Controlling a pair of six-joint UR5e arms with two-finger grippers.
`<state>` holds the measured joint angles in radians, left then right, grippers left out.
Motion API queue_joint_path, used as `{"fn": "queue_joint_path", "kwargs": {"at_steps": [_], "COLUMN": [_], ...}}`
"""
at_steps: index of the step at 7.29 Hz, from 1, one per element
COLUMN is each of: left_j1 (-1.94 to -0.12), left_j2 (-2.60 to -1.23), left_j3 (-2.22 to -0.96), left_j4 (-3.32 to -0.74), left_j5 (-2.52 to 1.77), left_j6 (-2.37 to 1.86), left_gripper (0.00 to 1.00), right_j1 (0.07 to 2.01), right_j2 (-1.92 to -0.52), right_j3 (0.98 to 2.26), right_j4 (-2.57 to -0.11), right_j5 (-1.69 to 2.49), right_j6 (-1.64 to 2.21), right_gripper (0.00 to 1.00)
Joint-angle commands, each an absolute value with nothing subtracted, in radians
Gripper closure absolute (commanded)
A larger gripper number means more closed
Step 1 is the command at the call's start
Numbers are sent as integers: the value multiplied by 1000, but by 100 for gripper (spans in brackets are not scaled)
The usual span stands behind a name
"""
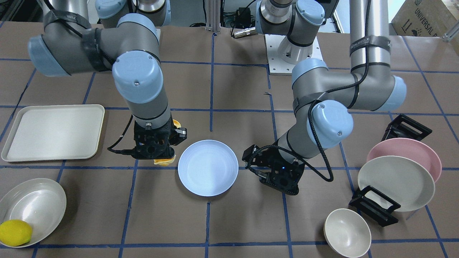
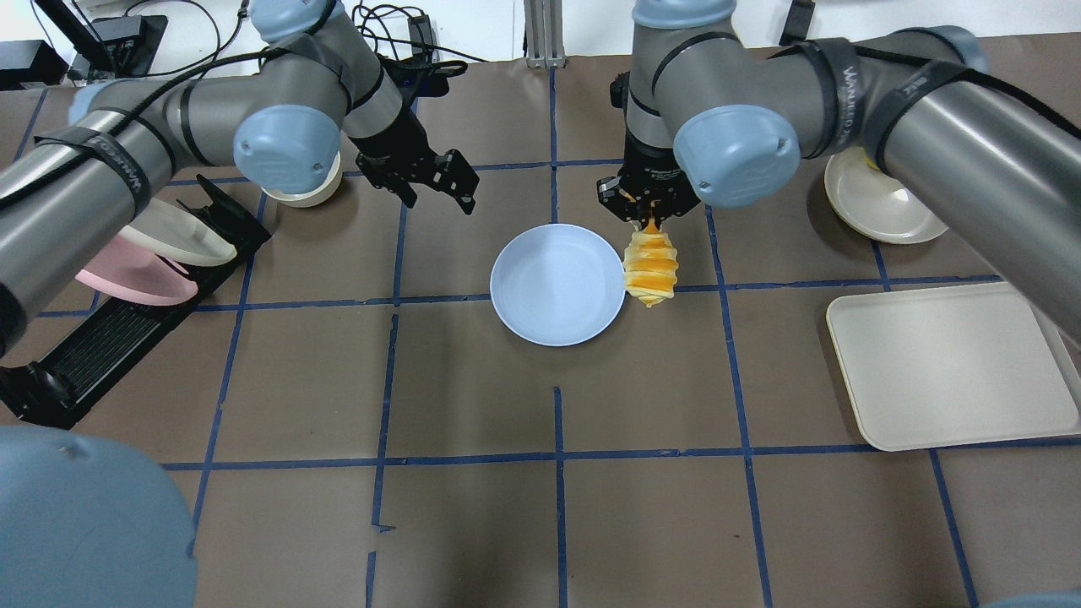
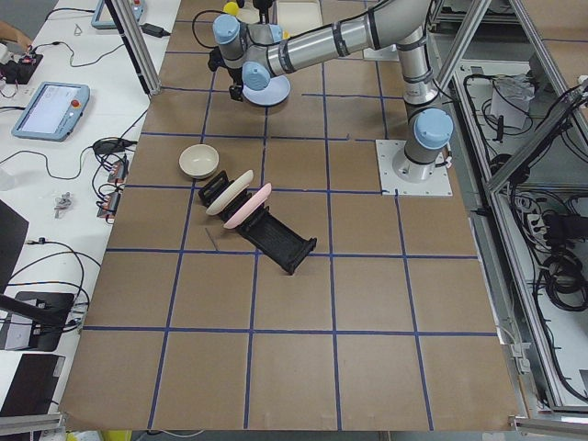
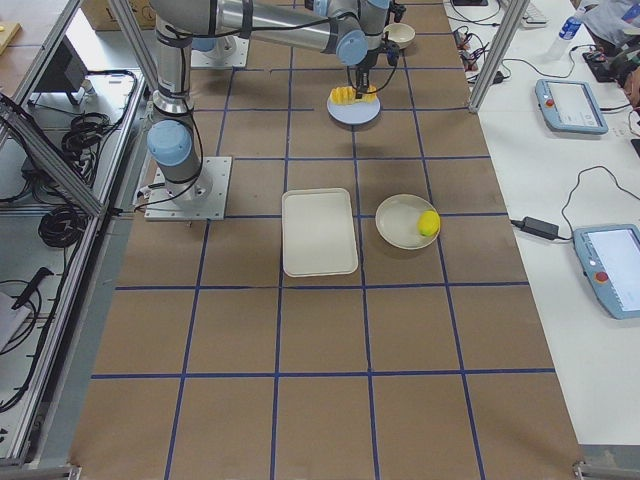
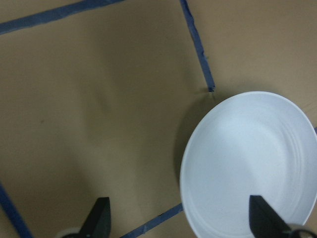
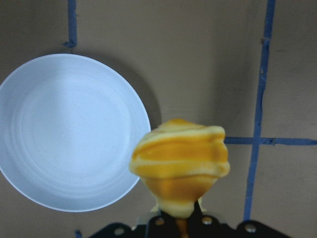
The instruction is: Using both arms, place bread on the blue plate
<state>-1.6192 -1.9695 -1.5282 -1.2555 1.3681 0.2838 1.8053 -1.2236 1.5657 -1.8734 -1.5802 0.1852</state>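
The bread, an orange and cream striped roll, is held by one end in my right gripper, which is shut on it. It hangs above the table by the right rim of the blue plate in the overhead view. The right wrist view shows the bread beside the plate. In the front view it peeks out under the right gripper. My left gripper is open and empty, raised on the plate's far left. Its fingertips stand wide apart, with the plate below.
A cream tray lies on the right. A cream bowl holds a yellow lemon. A black dish rack on the left holds a pink plate and a cream plate. A small bowl sits nearby.
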Motion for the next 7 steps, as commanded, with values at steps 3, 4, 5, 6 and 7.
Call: {"fn": "queue_joint_path", "kwargs": {"at_steps": [3, 4, 5, 6, 7], "left_j1": [-1612, -1611, -1608, -1609, -1602], "left_j2": [-1670, -1636, -1625, -1621, -1624], "left_j3": [-1537, -1551, -1516, -1500, -1502], "left_j4": [-1534, -1539, -1583, -1613, -1614], "left_j5": [1606, 1617, 1617, 1611, 1600], "left_j6": [186, 169, 164, 131, 130], "left_gripper": [0, 0, 0, 0, 0], "right_j1": [1933, 1950, 1957, 1966, 1968], "right_j2": [-1059, -1045, -1037, -1031, -1026], "right_j3": [1557, 1563, 1568, 1557, 1554], "right_j4": [-2016, -2016, -2016, -2017, -2019], "right_j5": [-1565, -1563, -1563, -1556, -1555], "right_j6": [244, 244, 244, 245, 250], "right_gripper": [94, 95, 95, 95, 95]}}
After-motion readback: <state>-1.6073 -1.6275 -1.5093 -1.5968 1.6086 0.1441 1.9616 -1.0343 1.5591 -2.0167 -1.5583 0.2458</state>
